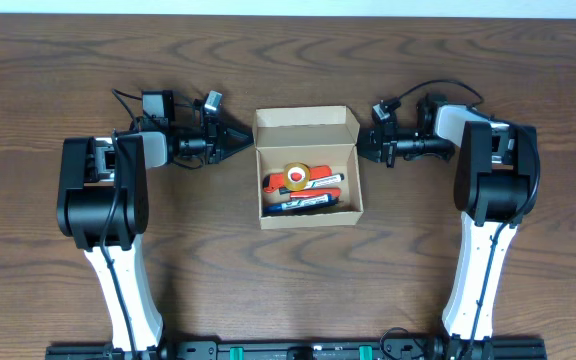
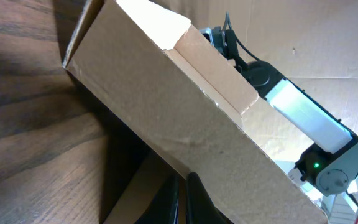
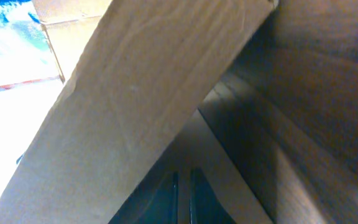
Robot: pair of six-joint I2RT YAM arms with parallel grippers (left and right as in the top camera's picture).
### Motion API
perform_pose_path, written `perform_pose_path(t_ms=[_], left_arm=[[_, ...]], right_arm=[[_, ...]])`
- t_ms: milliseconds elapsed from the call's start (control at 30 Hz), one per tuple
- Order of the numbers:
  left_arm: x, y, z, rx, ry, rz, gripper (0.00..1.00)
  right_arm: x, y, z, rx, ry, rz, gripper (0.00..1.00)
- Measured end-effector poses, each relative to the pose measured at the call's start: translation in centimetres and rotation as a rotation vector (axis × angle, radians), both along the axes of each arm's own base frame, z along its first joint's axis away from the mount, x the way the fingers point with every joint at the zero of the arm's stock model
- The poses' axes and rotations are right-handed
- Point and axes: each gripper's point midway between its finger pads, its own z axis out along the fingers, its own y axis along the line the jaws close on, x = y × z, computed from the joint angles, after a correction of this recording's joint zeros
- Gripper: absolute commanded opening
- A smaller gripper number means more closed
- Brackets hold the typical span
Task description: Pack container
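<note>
A small rectangular tan-brown cardboard box (image 1: 311,219) stands in the middle of the dark wooden table (image 1: 68,60), its flap lid (image 1: 306,121) open toward the upper edge of the frame. Inside lie a yellow roll of tape (image 1: 295,173), an orange-red box cutter, a red item and two white marker pens, one with a black cap and one with a blue cap; their labels are too small to read. The left gripper (image 1: 246,140) points at the box's upper left corner and the right gripper (image 1: 361,146) at its upper right corner. Each has its fingers (image 2: 166,202) pressed together, with nothing visible between them. In both wrist views the cardboard wall fills most of the frame.
</note>
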Motion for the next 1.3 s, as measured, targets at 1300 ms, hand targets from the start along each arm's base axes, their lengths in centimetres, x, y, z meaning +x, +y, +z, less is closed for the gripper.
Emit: perform_pose_path(t_ms=[1300], left_arm=[[-0.3, -1.2, 1.2, -0.025, -0.049, -0.042, 0.06]], right_arm=[[1.9, 1.7, 5.5, -0.031, -0.254, 0.045, 0.01]])
